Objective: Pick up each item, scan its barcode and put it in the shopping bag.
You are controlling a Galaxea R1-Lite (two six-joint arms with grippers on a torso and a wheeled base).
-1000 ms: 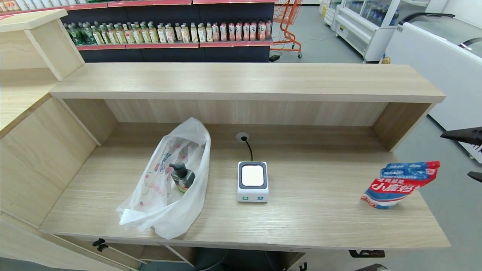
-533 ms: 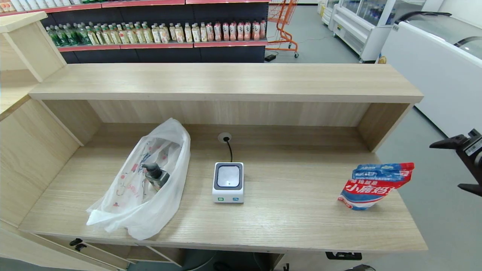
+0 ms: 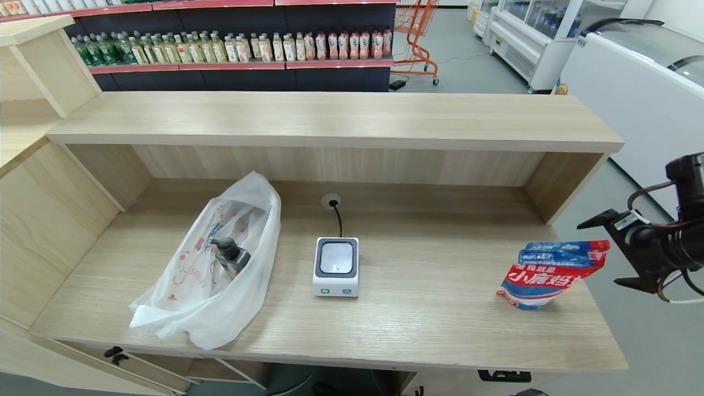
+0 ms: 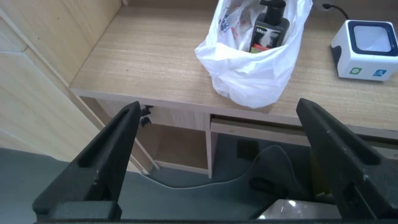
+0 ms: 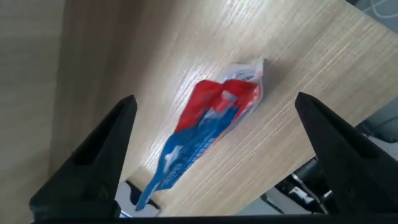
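We saw the pouch (image 3: 550,272), red, white and blue, sitting on the counter (image 3: 429,324) near its right end, close to the front edge and well apart from everything else on the wood. The right gripper (image 3: 598,254) hung just off the counter's right end, level with the pouch's top. Its jaws were spread wide and held nothing. In the right wrist view the pouch (image 5: 211,124) lay in the gap between the two fingers, farther off than their tips, with the right gripper (image 5: 216,102) apart from it.

The scanner (image 3: 336,267), a white box with a dark-framed window, sat near the middle of the counter. Its black cable (image 3: 336,217) ran back to a round hole in the wood.

To the scanner's left lay the bag (image 3: 214,280), thin white plastic with its mouth open toward the back of the counter. A dark pump bottle (image 3: 231,257) was inside it.

The left gripper (image 4: 217,107) was also spread and empty, hanging out in front of the counter's front edge and higher than the top. From that wrist we looked down at the bag (image 4: 249,81), the bottle (image 4: 267,31) and a corner of the scanner (image 4: 367,50).

Behind the counter stood shelves (image 3: 236,47) of drinks, an orange cart (image 3: 418,33) and white freezers (image 3: 632,82).
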